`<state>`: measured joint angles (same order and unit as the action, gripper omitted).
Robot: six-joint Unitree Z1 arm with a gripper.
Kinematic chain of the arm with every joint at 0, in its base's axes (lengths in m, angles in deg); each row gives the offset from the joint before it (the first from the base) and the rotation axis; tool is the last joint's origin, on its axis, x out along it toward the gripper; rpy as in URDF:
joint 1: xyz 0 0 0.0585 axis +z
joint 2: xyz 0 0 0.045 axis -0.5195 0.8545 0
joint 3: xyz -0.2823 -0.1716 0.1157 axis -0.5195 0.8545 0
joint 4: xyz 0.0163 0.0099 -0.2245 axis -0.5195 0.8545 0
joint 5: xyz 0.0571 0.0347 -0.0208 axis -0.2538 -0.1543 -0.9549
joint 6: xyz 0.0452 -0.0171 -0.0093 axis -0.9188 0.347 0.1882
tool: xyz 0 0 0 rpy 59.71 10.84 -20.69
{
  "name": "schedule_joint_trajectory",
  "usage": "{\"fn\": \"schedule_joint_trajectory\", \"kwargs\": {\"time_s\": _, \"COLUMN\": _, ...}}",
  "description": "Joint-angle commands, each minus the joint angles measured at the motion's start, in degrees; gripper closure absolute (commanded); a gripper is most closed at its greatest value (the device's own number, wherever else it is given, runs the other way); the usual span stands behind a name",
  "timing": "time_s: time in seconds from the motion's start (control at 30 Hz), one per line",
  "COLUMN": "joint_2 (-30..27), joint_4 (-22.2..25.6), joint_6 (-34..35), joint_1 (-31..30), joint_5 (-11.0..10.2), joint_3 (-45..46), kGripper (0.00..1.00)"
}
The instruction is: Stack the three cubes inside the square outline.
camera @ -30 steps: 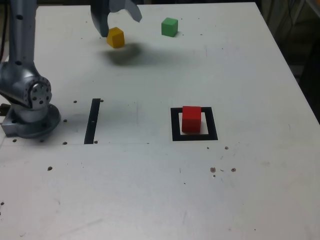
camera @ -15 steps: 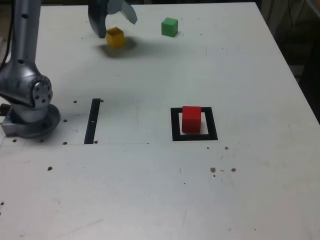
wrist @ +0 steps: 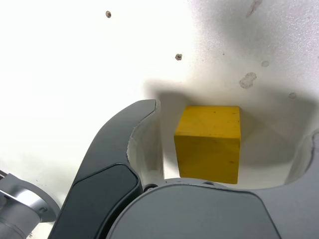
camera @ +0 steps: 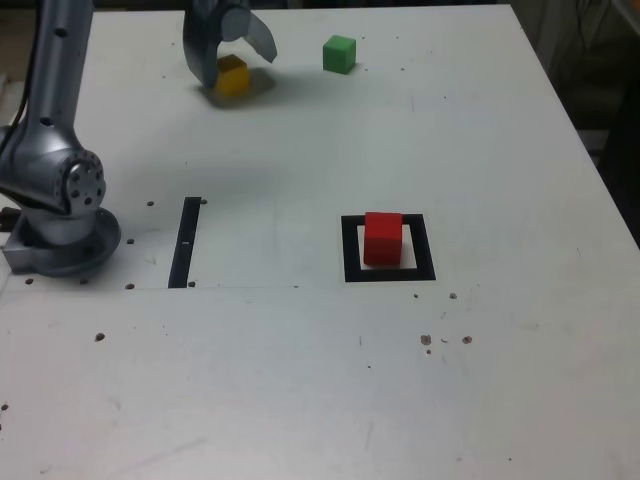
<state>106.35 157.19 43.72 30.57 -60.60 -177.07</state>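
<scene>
pincer: lowered since a second ago, now straddling yellow cube, jaws spread, not gripping. red cube in outline; green cube waits.

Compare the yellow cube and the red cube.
The yellow cube sits on bare table at the far edge; the red cube stands inside the square outline. The open gripper straddles the yellow one; nothing is near the red. Both look equal in size.
</scene>
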Motion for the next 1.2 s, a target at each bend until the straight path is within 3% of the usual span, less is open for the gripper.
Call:
{"fn": "schedule_joint_trajectory", "kwargs": {"time_s": 0.0, "joint_2": 0.5, "joint_4": 0.3, "joint_6": -0.1, "joint_1": 0.0, "joint_5": 0.5, "joint_3": -0.3, "kGripper": 0.12}}
{"fn": "schedule_joint_trajectory", "kwargs": {"time_s": 0.17, "joint_2": 0.6, "joint_4": 0.4, "joint_6": -0.1, "joint_1": -0.3, "joint_5": 1.3, "joint_3": -0.3, "kGripper": 0.27}}
{"fn": "schedule_joint_trajectory", "kwargs": {"time_s": 0.47, "joint_2": 0.6, "joint_4": 0.6, "joint_6": 0.0, "joint_1": -0.8, "joint_5": 1.8, "joint_3": -0.3, "kGripper": 0.65}}
{"fn": "schedule_joint_trajectory", "kwargs": {"time_s": 0.57, "joint_2": 0.5, "joint_4": 0.7, "joint_6": 0.0, "joint_1": -0.8, "joint_5": 1.9, "joint_3": -0.2, "kGripper": 0.74}}
{"fn": "schedule_joint_trajectory", "kwargs": {"time_s": 1.17, "joint_2": -0.5, "joint_4": 1.4, "joint_6": -0.2, "joint_1": -1.0, "joint_5": 2.0, "joint_3": -0.3, "kGripper": 0.76}}
